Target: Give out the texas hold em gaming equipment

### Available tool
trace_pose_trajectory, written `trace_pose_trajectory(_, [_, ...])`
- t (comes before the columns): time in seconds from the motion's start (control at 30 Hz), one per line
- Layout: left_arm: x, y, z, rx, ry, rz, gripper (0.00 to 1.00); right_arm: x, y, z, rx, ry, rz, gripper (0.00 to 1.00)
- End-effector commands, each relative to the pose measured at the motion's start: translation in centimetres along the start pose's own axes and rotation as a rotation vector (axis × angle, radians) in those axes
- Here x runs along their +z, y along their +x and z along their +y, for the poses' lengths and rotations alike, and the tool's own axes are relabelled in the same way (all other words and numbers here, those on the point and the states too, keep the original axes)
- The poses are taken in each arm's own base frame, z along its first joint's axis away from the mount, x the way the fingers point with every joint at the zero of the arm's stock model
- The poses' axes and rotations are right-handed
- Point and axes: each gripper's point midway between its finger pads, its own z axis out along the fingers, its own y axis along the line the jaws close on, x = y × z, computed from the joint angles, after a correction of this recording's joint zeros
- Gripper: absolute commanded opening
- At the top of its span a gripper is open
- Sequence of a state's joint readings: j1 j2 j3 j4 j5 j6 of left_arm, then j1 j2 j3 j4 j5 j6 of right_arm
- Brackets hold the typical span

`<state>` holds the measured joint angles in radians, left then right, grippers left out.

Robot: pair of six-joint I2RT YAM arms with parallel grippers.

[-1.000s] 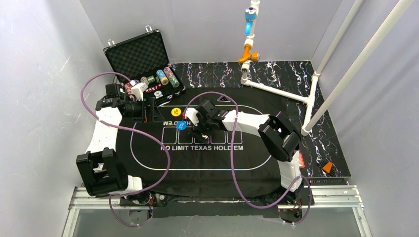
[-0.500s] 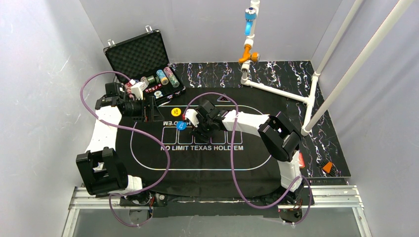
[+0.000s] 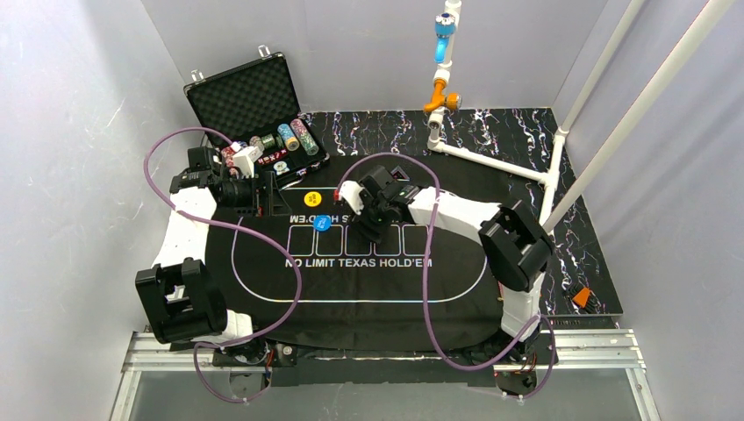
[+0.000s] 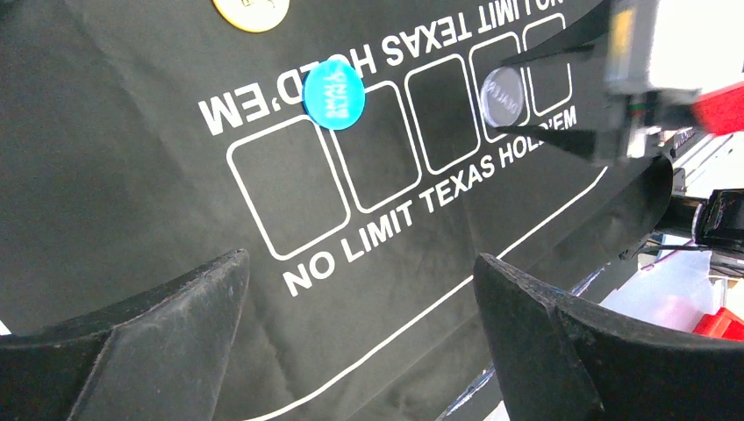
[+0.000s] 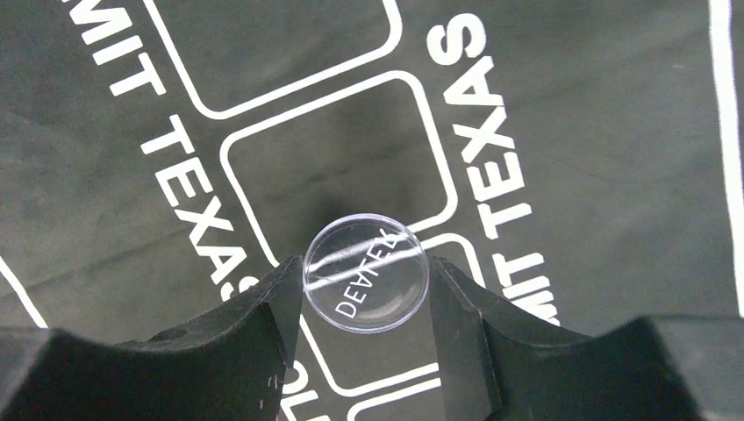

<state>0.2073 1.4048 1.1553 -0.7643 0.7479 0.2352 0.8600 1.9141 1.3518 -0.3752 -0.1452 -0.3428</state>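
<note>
Dealer button [image 5: 367, 270], a clear disc lettered DEALER, sits between the fingers of the right pincer [image 5: 365, 282] in the right wrist view. The jaws have narrowed onto its rim and now pinch it edge to edge, over a printed card box of the black mat [image 5: 570, 132]. The grasp looks made, so this piece seems ready to be carried to its place. Whether it is already off the cloth I cannot tell.

From the left wrist, the same button shows ahead and to the right of the left pincer [image 4: 360, 263], whose fingers stand spread wide with nothing between them. A blue button [image 4: 334, 94] lies flat on the mat straight ahead of that pincer, and a yellow button [image 4: 251, 9] lies farther ahead to its left.

From above, the right pincer has drawn away from the blue button, which it stood just beside a second ago. That button lies where it was, now apart to the pincer's left. The left arm has not moved, near the open case [image 3: 250, 96] holding the striped poker chips [image 3: 294, 136].
</note>
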Motion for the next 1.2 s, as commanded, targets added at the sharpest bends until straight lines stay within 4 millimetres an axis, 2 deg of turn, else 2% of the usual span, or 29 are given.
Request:
trace_pose_trajectory(0.0, [-0.6,-0.9,-0.6,0.013,0.022,-0.016,0.99,-3.6,-1.9,-1.4,0.02,0.029,-0.077,0.5])
trace_pose_trajectory(0.2, [-0.7,-1.0,-0.8,0.019,0.024,-0.017,1.0,-6.2,1.1,-4.4,0.106,0.057,-0.065,0.5])
trace_pose_trajectory(0.47, [-0.7,-0.8,-0.9,0.024,0.037,-0.015,0.99,-10.3,7.7,-9.8,0.214,0.163,-0.035,0.5])
trace_pose_trajectory(0.63, [-0.4,-0.9,-1.0,0.025,0.057,-0.012,0.99,-11.3,10.8,-13.3,0.285,0.219,-0.015,0.5])
trace_pose_trajectory(0.87, [-0.3,-0.9,-0.8,0.024,0.061,-0.007,0.99,-10.1,12.9,-16.5,0.346,0.253,0.0,0.5])
trace_pose_trajectory(1.17, [-0.1,-0.3,-0.6,0.043,0.054,0.004,0.99,-8.7,12.5,-18.1,0.356,0.259,-0.02,0.51])
